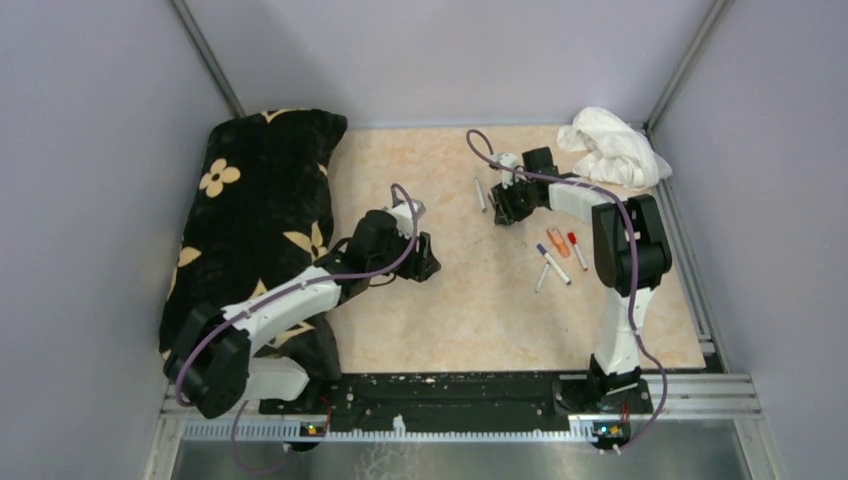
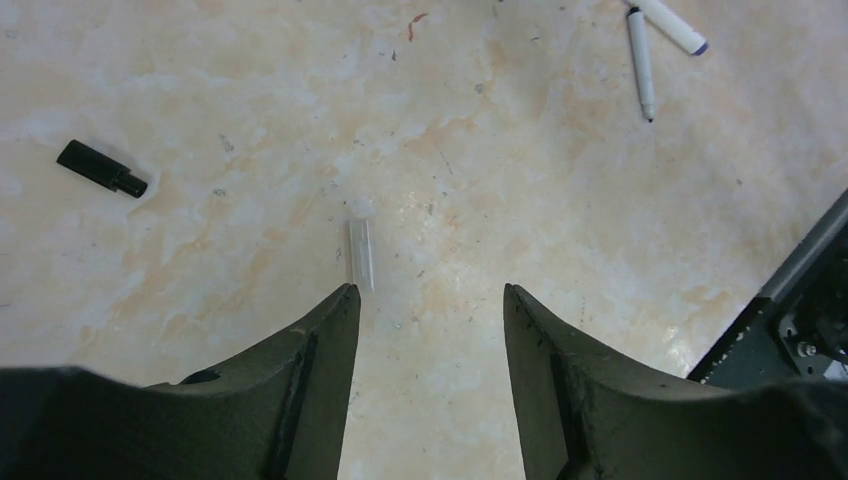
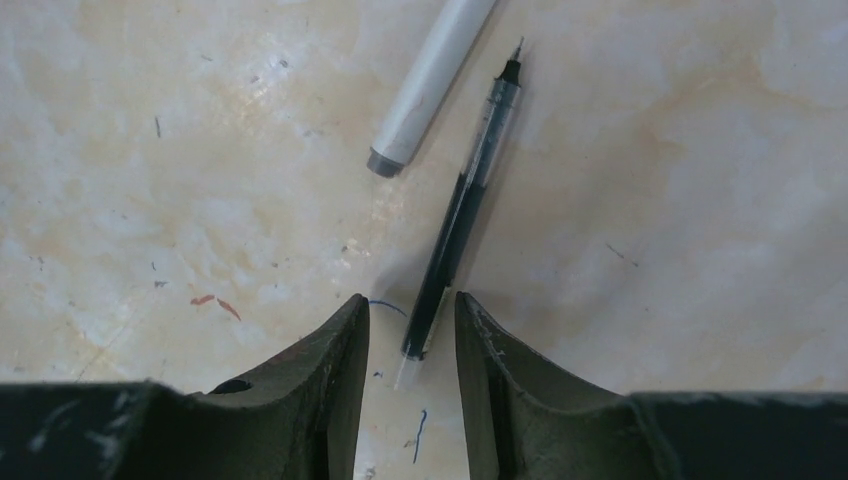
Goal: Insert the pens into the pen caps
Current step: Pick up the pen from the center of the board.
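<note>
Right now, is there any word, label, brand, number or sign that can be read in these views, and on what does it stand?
None can be read.
The grey pen and the dark pen show no legible print in the right wrist view.
The black cap is plain.
The cushion bears flower shapes only, no letters.

Plain lilac-grey walls [image 1: 80, 120] around a peach marbled tabletop [image 1: 450, 320], black flowered cushion [image 1: 265, 190], perhaps a crumpled white cloth [image 1: 610, 148].
</note>
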`<state>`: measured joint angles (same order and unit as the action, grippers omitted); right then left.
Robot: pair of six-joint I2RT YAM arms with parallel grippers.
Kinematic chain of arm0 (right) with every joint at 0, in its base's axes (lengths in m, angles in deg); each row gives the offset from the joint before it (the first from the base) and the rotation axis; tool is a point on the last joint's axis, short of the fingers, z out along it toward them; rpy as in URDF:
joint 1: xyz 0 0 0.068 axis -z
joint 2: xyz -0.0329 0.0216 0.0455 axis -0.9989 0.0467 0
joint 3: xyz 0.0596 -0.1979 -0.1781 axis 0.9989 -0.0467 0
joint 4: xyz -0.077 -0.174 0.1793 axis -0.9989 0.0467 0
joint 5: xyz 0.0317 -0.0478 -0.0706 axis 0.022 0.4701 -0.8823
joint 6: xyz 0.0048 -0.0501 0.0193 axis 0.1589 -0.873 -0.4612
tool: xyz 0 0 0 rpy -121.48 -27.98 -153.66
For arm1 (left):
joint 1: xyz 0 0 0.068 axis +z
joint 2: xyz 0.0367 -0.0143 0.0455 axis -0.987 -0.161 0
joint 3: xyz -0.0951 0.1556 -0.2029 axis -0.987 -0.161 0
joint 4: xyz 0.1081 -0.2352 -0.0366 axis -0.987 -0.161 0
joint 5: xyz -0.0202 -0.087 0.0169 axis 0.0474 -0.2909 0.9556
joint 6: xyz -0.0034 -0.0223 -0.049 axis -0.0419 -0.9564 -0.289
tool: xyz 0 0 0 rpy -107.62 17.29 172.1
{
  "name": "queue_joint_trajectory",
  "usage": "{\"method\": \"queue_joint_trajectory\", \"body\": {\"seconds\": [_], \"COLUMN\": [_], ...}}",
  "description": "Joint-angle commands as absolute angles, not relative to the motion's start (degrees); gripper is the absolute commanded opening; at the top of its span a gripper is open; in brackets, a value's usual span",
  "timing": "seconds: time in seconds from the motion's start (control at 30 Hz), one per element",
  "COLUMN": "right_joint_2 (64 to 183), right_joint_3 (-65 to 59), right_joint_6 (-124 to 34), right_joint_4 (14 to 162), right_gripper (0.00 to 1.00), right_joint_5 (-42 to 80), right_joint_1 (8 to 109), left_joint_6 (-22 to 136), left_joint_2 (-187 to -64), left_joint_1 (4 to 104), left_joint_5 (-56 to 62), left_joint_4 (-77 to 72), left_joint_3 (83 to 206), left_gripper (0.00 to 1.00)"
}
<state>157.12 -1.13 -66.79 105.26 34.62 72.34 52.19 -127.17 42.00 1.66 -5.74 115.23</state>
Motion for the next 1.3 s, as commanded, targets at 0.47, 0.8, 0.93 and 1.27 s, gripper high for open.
{"method": "queue_joint_trajectory", "body": {"seconds": [0.47, 0.8, 0.93, 1.27], "right_joint_2": [153.9, 130.9, 121.3, 108.0], "right_joint_3": [-5.1, -20.5, -27.1, -37.3], "right_joint_6": [-66.1, -60.9, -60.0, -49.4], "right_joint_4": [105.0, 98.6, 96.7, 80.6], "right_gripper": [0.00, 0.00, 0.00, 0.00], "right_joint_5": [23.9, 46.2, 61.3, 84.8], "right_joint_1": [70.4, 75.3, 75.9, 76.3], "left_joint_6": [40.8, 31.6, 25.2, 22.5], "left_joint_2": [-101.8, -98.1, -99.6, -110.9], "left_joint_1": [42.2, 42.3, 42.3, 40.8], "left_joint_5": [-2.1, -8.3, -12.4, -9.8], "left_joint_4": [3.1, 20.0, 33.5, 58.8], "left_joint_3": [100.0, 92.4, 88.7, 89.4], "left_gripper": [0.83, 0.99, 0.99, 0.89]}}
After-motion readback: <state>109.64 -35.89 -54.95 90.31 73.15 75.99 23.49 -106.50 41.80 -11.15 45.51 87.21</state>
